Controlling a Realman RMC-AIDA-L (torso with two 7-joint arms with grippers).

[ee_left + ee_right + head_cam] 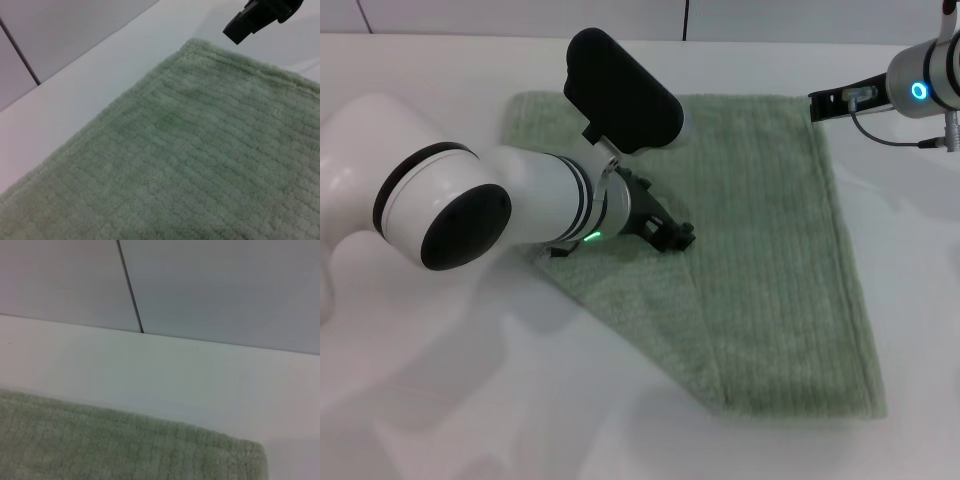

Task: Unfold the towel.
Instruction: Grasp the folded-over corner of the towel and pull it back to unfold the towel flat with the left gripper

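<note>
Left gripper (pixel 675 236), fingers' spread unreadable, low over pale green towel (pixel 770 250) on white table (pixel 470 400); right gripper (pixel 830 103) near far corner, state unreadable; towel still folded diagonally, unfolding judged not yet done.

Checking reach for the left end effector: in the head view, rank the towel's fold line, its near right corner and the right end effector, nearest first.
From the left end effector:
1. Fold line, just beside it on the towel.
2. Right end effector, far right.
3. Near right corner, toward the robot.
</note>
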